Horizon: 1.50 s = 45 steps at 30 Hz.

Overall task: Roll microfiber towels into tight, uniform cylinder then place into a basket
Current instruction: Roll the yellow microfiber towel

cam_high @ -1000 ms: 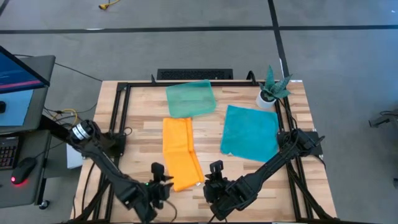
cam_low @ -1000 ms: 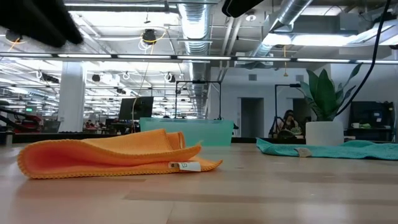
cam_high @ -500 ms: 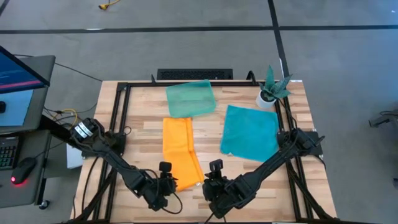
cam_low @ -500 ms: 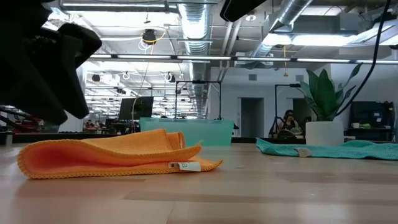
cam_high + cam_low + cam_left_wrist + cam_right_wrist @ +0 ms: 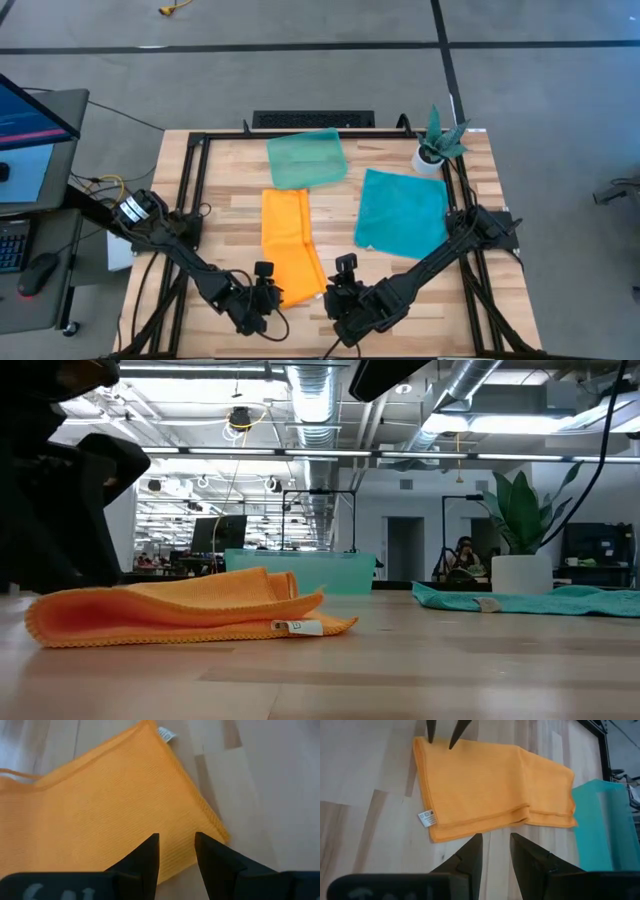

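Note:
The orange towel [image 5: 290, 245] lies folded in a long strip at the table's middle, its white label [image 5: 426, 817] at the near right corner. My left gripper [image 5: 176, 836] is open, its fingertips over the strip's near left corner [image 5: 418, 744]. My right gripper [image 5: 495, 836] hangs open above bare wood just right of the strip's near right corner, touching nothing. The teal towel [image 5: 403, 212] lies spread flat at the right. The pale-green basket [image 5: 306, 158] stands at the far middle. My left gripper slants down from the near left side, its two fingertips [image 5: 430, 731] low over the orange towel's near left corner [image 5: 150, 820]. Whether they touch the cloth I cannot tell. The towel lies flat on the table.
A small white pot with a green plant [image 5: 437, 140] stands at the far right corner. A black frame [image 5: 190, 180] runs around the table's edges. Bare wood [image 5: 230, 190] shows left of the orange strip and along the near edge.
My left gripper has come down onto the orange towel's near left corner, tipping as it went. Its finger gap looks unchanged. The towels have kept their places.

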### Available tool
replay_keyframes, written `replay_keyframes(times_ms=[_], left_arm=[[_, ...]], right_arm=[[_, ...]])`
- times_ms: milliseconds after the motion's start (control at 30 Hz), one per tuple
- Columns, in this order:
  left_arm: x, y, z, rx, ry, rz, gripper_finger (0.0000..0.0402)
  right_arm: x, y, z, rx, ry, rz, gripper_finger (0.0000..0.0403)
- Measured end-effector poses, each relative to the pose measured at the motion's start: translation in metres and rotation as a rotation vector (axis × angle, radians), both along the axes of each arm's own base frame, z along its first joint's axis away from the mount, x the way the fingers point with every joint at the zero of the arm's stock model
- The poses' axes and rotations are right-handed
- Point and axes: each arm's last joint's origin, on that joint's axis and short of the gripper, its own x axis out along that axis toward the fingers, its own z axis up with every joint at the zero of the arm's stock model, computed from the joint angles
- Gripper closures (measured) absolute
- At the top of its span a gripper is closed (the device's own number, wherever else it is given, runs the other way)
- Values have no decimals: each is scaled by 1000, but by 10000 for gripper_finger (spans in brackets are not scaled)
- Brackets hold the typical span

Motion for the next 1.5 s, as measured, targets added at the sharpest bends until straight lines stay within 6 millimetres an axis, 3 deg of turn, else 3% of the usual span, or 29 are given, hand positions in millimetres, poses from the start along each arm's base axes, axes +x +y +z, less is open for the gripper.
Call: replay_keyframes(times_ms=[500,767,900,1233,1500], left_arm=[[-1,-1,-1,-36,28,-11,283],[8,-8,-31,-41,55,-13,283],[9,-9,-33,-31,63,-12,283],[0,-29,6,25,183,-89,283],[-22,-55,36,168,89,-31,283]], right_arm=[[0,0,0,1,1,1,281],[0,0,0,11,7,5,281],[0,0,0,10,7,5,281],[-2,1,-1,4,18,8,281],[-4,2,-1,-1,29,10,281]])
